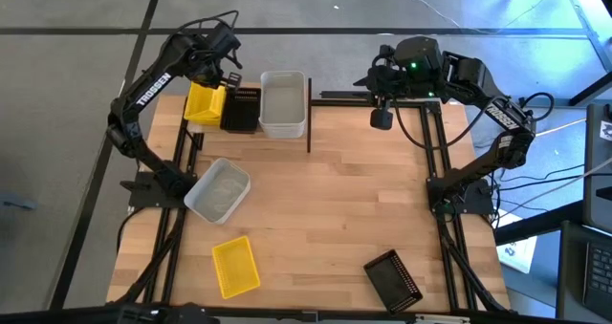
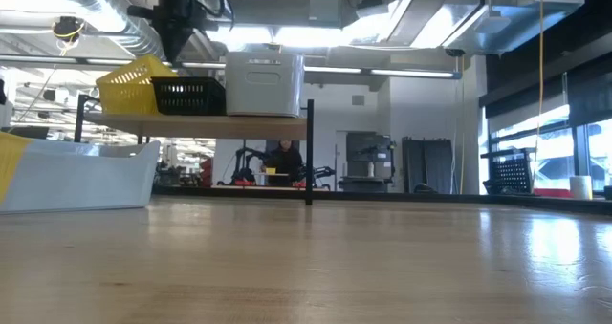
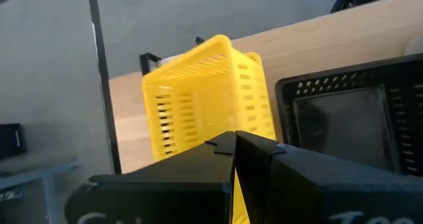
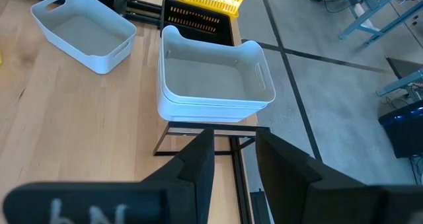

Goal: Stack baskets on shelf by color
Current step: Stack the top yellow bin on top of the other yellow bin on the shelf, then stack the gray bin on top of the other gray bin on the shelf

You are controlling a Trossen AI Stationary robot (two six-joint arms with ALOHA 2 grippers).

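The shelf ran along the far edge of the table, and I had three colour groups started on it: a yellow basket at the far left, a black basket touching it, and a white stack of nested bins to the right, just short of the black upright. The left gripper hovered over the yellow basket with its fingers pressed together; in the wrist view the basket's rim sat right at the closed tips, and it stood tilted, so I judged it pinched by the rim while being settled, though I could not confirm the hold. The right gripper waited above the far edge of the table, to the right of the shelf, fingers spread and holding nothing, clear of the left arm's work. Three bins lay unsorted on the table: a loose white basket at mid-left, a second yellow basket near left, and a second black basket near right.
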